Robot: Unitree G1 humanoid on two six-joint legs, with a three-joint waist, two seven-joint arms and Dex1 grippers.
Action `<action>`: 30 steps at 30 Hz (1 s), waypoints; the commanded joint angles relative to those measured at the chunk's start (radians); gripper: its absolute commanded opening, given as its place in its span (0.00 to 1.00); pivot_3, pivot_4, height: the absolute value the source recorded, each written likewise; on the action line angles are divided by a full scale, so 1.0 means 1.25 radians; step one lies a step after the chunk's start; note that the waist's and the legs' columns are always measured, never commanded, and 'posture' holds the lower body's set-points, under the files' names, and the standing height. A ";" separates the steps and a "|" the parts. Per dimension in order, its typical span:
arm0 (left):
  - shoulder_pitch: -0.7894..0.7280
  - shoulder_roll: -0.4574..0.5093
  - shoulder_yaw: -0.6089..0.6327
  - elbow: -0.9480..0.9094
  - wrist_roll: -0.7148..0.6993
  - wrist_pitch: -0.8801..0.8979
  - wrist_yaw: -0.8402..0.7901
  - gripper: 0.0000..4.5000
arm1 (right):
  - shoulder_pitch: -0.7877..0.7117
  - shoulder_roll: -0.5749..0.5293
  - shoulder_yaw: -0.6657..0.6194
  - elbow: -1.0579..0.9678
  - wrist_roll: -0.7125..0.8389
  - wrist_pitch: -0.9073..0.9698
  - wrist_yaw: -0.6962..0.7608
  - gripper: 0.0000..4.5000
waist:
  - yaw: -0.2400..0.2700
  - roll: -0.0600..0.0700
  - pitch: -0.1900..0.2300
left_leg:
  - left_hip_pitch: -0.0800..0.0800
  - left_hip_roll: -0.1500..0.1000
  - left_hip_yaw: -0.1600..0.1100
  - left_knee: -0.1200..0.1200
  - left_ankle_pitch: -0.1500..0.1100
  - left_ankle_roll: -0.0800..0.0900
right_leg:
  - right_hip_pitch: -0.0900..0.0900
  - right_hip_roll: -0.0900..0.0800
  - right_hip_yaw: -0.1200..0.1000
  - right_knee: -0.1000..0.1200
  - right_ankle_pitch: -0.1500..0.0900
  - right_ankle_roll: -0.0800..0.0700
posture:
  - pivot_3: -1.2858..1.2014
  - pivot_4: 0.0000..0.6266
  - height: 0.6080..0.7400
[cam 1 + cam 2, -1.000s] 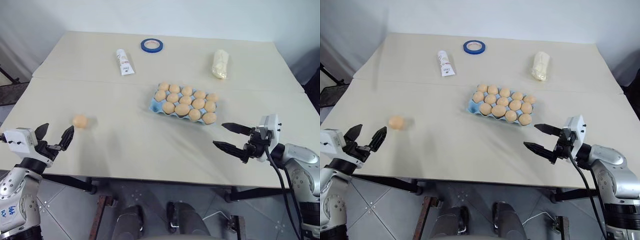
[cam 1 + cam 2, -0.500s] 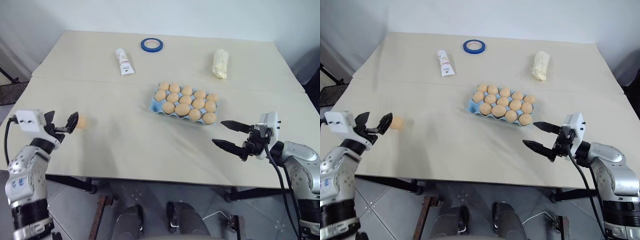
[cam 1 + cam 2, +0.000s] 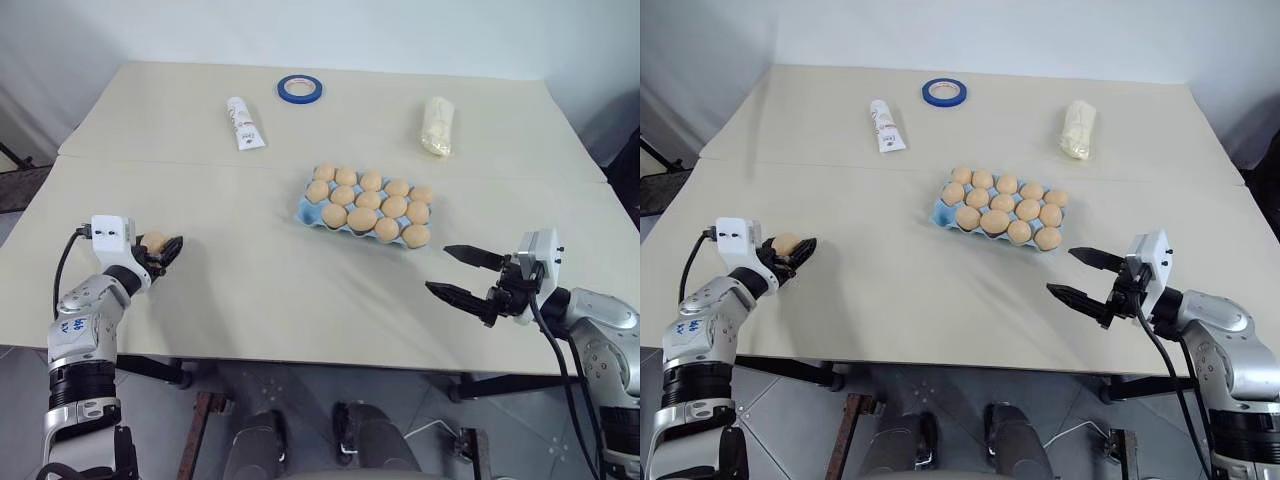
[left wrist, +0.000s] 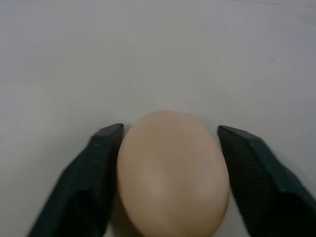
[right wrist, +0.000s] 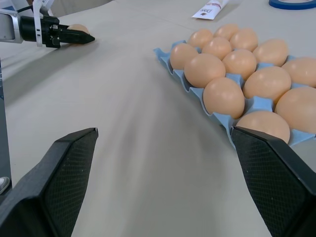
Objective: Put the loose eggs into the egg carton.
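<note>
One loose egg [image 4: 173, 173], near the table's [image 3: 300, 290] left edge: light, smooth, brittle. Left gripper [image 4: 170, 148] brackets its widest part; grasp unconfirmed. Right gripper [image 3: 462, 273] spread, empty. Egg carton [image 3: 310, 210] mid-table.

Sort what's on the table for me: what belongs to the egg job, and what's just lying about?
Job:
- loose egg, between the left gripper fingers
- egg carton, full of eggs or nearly so
- right gripper, open, beside the carton, holding nothing

Lying about:
- blue tape ring
- white tube
- pale yellow bag
</note>
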 commanded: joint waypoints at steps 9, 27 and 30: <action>-0.111 -0.012 -0.100 -0.038 0.032 -0.081 -0.081 0.39 | -0.012 -0.013 -0.030 -0.009 0.009 -0.014 0.002 1.00 | 0.006 0.000 0.000 | 0.000 0.000 0.000 0.000 0.000 0.000 | 0.000 0.000 0.000 0.000 0.000 0.000 | 0.52 0.24 1.00; -0.567 -0.236 -0.268 0.555 0.127 -0.346 -0.281 0.39 | 0.112 0.017 -0.086 -0.113 0.021 -0.036 -0.067 1.00 | 0.010 0.000 0.000 | -0.002 0.000 0.002 0.001 0.001 0.002 | -0.001 0.002 0.000 -0.001 0.000 0.002 | 0.52 0.24 1.00; -0.591 -0.251 -0.277 0.614 0.152 -0.363 -0.283 0.39 | 0.155 0.022 -0.108 -0.139 0.026 -0.039 -0.077 1.00 | 0.011 0.000 0.000 | -0.002 -0.001 0.001 0.001 0.001 0.002 | -0.001 0.001 0.000 -0.001 0.000 0.003 | 0.52 0.24 1.00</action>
